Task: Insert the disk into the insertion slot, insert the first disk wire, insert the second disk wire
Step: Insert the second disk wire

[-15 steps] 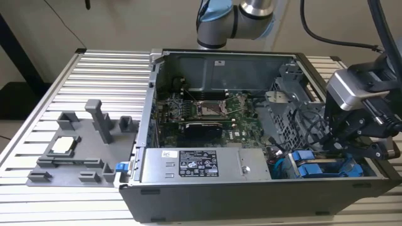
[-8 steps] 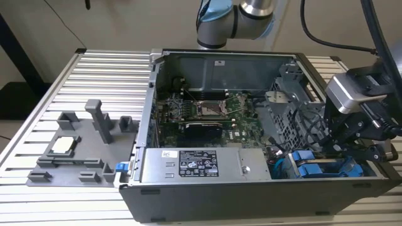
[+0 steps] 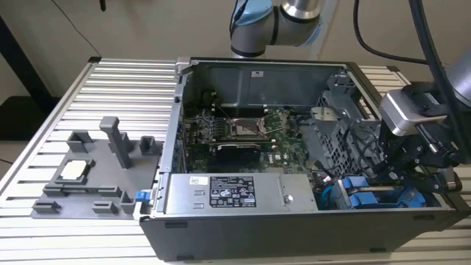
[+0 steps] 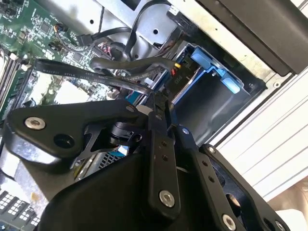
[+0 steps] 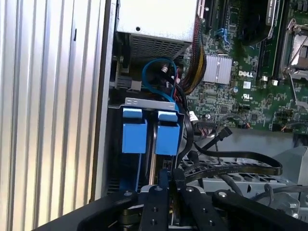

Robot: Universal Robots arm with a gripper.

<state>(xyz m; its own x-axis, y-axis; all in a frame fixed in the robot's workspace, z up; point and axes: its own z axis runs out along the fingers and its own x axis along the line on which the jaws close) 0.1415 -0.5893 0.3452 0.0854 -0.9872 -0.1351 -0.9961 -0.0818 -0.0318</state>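
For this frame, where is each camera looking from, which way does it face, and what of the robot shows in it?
Exterior view: off the arm, above, facing the open grey computer case; arm and tool visible.
First wrist view: on the arm, facing along the black tool to the blue-framed silver disk in the grey sheet-metal insertion slot.
Second wrist view: on the arm, facing past the tool.
Shared: blue carrier, green motherboard.

Ribbed aluminium worktop (image 3: 110, 88), plain beige wall (image 3: 154, 27) behind, dark stand (image 3: 22, 72) at the exterior view's left, even light
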